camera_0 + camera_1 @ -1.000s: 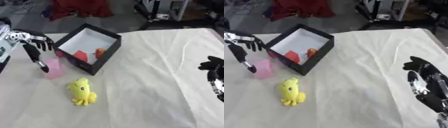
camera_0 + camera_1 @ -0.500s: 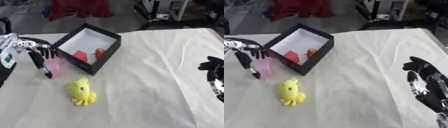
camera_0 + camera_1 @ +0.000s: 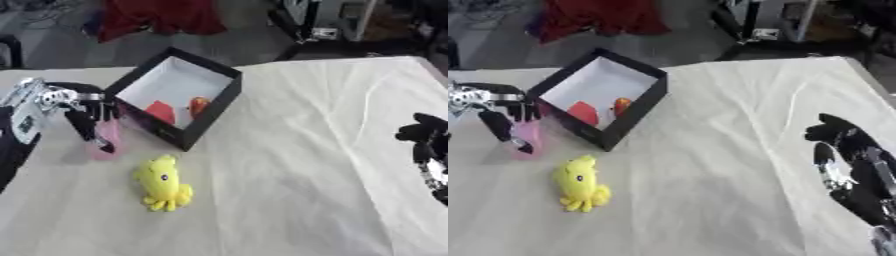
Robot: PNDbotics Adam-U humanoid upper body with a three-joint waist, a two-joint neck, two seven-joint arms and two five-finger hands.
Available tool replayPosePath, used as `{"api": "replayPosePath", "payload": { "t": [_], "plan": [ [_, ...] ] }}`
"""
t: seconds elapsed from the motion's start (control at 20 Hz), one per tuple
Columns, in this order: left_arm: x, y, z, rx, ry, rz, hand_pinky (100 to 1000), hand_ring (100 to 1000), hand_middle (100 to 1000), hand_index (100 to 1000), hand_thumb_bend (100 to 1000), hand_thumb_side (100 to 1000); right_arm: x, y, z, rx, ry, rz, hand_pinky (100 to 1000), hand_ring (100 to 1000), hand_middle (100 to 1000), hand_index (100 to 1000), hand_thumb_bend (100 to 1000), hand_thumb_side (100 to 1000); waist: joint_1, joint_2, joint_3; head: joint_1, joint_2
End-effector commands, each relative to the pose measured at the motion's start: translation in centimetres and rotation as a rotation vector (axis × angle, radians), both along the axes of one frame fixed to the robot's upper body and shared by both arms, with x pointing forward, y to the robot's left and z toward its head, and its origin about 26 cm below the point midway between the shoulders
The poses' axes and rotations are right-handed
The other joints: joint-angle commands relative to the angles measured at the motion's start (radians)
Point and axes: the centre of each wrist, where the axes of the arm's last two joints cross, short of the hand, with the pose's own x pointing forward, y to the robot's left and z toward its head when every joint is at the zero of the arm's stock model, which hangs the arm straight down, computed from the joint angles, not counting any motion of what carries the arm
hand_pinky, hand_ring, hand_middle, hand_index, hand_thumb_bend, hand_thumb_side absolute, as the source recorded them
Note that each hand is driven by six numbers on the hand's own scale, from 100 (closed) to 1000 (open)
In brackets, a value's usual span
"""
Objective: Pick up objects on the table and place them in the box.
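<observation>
At the near-left part of the cloth-covered surface point(image 3: 297, 165), the robot's left hand point(image 3: 80, 111) stands over a pink object point(image 3: 108, 139). Its dark fingers point(image 3: 86, 131) reach down along the object's outer side, and they appear to curl around it; whether the grip has fully closed cannot be confirmed. The pink object rests on the surface, just beside the near-left wall of the black box point(image 3: 214, 107). The box sits open, white inside, with a red piece point(image 3: 159, 111) and an orange piece point(image 3: 199, 105) already lying in it. A yellow plush toy point(image 3: 162, 183) lies nearer the viewer, apart from the box and from the hand.

The step in hand is judged to be grasping the pink object. To do it well, the fingers and thumb should oppose one another across the object's sides before any lift, and the lift should go straight up until the object clears the box's rim, then travel the short way over the wall.

Room is tight between the pink object and the box wall, so fingers entering that gap may nudge the box. The surface's far edge lies close behind the hand. The middle and right of the surface are bare, where the right hand point(image 3: 846, 150) hovers near the right edge, fingers relaxed and holding nothing.
</observation>
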Motion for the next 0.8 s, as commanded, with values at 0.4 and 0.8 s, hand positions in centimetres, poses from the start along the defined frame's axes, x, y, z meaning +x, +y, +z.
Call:
{"api": "replayPosePath", "payload": {
  "t": [0.4, 0.8],
  "plan": [
    [-0.2, 1.4, 2.1, 0.025, -0.097, 0.029, 745, 630, 623, 803, 677, 294, 0.1, -0.2, 0.5, -0.005, -0.016, -0.005, 888, 742, 701, 882, 100, 506, 0.002, -0.02, 0.0, -0.001, -0.002],
    [-1.3, 2.0, 7.9, 0.07, -0.072, -0.007, 784, 704, 709, 872, 807, 340, 0.1, -0.3, 0.5, -0.009, -0.013, -0.005, 888, 742, 702, 882, 100, 505, 0.007, -0.022, 0.005, -0.001, -0.002]
  ]
}}
